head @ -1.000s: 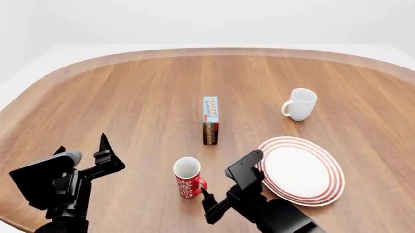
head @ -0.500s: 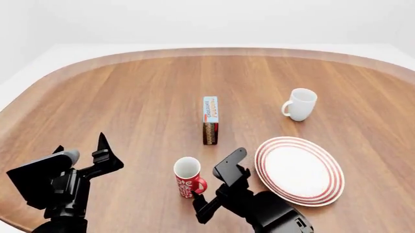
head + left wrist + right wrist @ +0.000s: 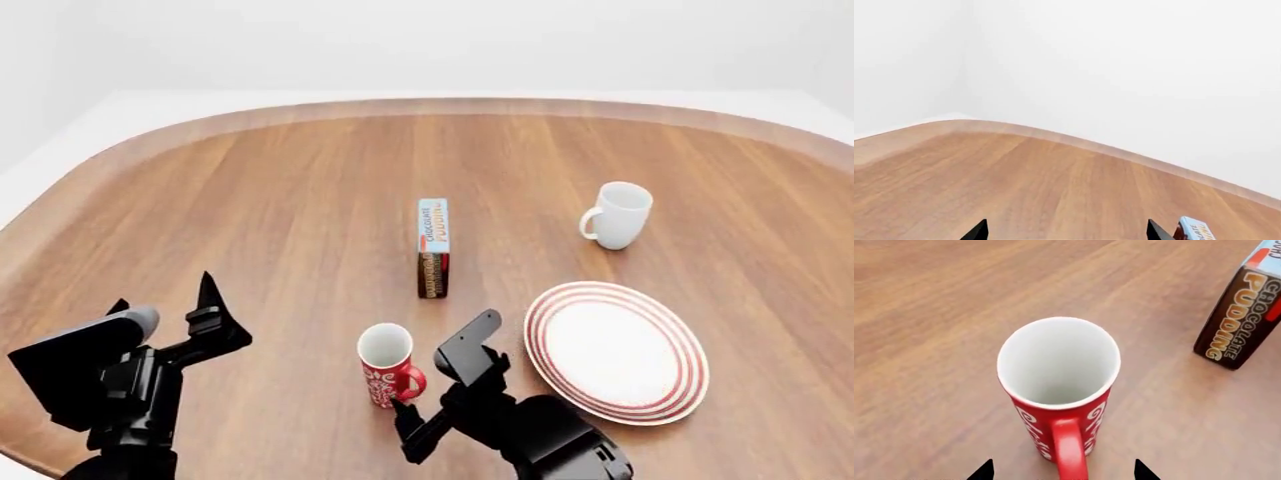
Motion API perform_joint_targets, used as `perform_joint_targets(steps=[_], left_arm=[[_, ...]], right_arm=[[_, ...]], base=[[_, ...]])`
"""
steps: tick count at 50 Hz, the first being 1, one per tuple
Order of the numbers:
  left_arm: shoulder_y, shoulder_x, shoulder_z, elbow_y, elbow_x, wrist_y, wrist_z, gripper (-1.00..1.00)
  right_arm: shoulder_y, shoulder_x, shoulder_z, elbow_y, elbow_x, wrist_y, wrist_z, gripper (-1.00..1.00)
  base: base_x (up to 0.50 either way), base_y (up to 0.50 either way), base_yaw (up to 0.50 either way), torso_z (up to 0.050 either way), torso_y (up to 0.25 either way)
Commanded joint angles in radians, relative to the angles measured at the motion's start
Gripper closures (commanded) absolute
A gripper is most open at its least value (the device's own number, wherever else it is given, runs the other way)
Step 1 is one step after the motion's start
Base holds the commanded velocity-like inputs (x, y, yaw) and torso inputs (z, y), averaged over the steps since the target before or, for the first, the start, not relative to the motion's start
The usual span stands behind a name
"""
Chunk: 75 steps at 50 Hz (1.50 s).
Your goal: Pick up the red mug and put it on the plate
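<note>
The red mug (image 3: 386, 364), with a white pattern and white inside, stands upright near the table's front edge, its handle turned toward my right arm. The right wrist view looks down into the mug (image 3: 1057, 367), and its handle (image 3: 1069, 452) lies between my fingertips. My right gripper (image 3: 446, 362) (image 3: 1062, 471) is open, just right of the mug, and holds nothing. The plate (image 3: 547, 312), white with red rings, lies flat to the right of that gripper. My left gripper (image 3: 163, 300) (image 3: 1067, 233) is open and empty at the front left, away from the mug.
A chocolate pudding box (image 3: 433, 247) stands just behind the red mug and shows in the right wrist view (image 3: 1241, 315) and left wrist view (image 3: 1191, 231). A plain white mug (image 3: 617, 215) stands behind the plate. The wooden table (image 3: 267, 200) curves away at its far edge.
My right gripper has moved left, away from the plate and up to the red mug's handle. The left arm has hardly moved.
</note>
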Motion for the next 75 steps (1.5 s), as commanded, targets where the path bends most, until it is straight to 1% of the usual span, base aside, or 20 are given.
perform_joint_targets(steps=[1, 10, 19, 20, 33, 41, 42, 50, 51, 57, 64, 70, 75], left_arm=[[-0.002, -0.003, 0.002, -0.004, -0.003, 0.003, -0.002, -1.0], [0.002, -0.008, 0.002, 0.004, -0.012, 0.0, -0.005, -1.0], [0.0, -0.01, 0.002, 0.002, -0.02, -0.003, -0.007, -1.0], [0.0, -0.01, 0.002, 0.001, -0.021, -0.002, -0.006, -1.0], [0.001, -0.013, 0.004, 0.002, -0.025, 0.0, -0.01, -1.0], [0.003, -0.017, 0.002, 0.008, -0.034, -0.001, -0.012, -1.0], [0.004, -0.017, 0.003, 0.007, -0.032, 0.0, -0.012, -1.0], [0.006, -0.019, 0.007, 0.01, -0.032, 0.003, -0.013, -1.0], [0.007, -0.019, 0.007, 0.01, -0.032, 0.004, -0.013, -1.0], [0.01, -0.021, 0.009, 0.016, -0.035, 0.005, -0.013, -1.0], [0.012, -0.023, 0.01, 0.019, -0.037, 0.007, -0.015, -1.0], [0.015, -0.025, 0.011, 0.024, -0.04, 0.007, -0.015, -1.0], [0.018, -0.028, 0.008, 0.032, -0.048, 0.007, -0.017, -1.0]], right_arm=[[0.018, -0.011, -0.001, 0.068, 0.007, -0.026, -0.01, -1.0], [0.042, -0.025, -0.004, 0.138, 0.01, -0.038, -0.018, -1.0], [0.041, -0.022, -0.011, 0.145, 0.014, -0.042, -0.023, -1.0], [0.04, -0.021, -0.011, 0.144, 0.015, -0.043, -0.022, 1.0], [0.021, -0.001, -0.008, 0.076, 0.018, -0.038, 0.015, 1.0], [-0.047, 0.035, 0.021, -0.061, -0.003, -0.103, 0.128, 1.0], [-0.05, 0.032, 0.016, -0.06, -0.028, -0.136, 0.157, 1.0], [-0.139, 0.119, 0.024, -0.356, -0.102, -0.136, 0.301, 1.0], [-0.14, 0.12, 0.024, -0.358, -0.101, -0.135, 0.302, 1.0], [-0.219, 0.184, 0.08, -0.573, -0.098, -0.109, 0.387, 1.0], [-0.324, 0.259, 0.185, -0.824, -0.052, -0.02, 0.488, 1.0], [-0.404, 0.301, 0.259, -0.959, -0.01, 0.033, 0.546, 1.0], [-0.452, 0.323, 0.3, -1.027, 0.002, 0.058, 0.585, 1.0]], base=[[0.0, 0.0, 0.0, 0.0, 0.0], [0.0, 0.0, 0.0, 0.0, 0.0], [0.0, 0.0, 0.0, 0.0, 0.0], [0.0, 0.0, 0.0, 0.0, 0.0], [0.0, 0.0, 0.0, 0.0, 0.0], [0.0, 0.0, 0.0, 0.0, 0.0], [0.0, 0.0, 0.0, 0.0, 0.0], [0.0, 0.0, 0.0, 0.0, 0.0], [0.0, 0.0, 0.0, 0.0, 0.0], [0.0, 0.0, 0.0, 0.0, 0.0], [0.0, 0.0, 0.0, 0.0, 0.002], [0.0, 0.0, 0.0, 0.0, 0.0], [0.0, 0.0, 0.0, 0.0, 0.0]])
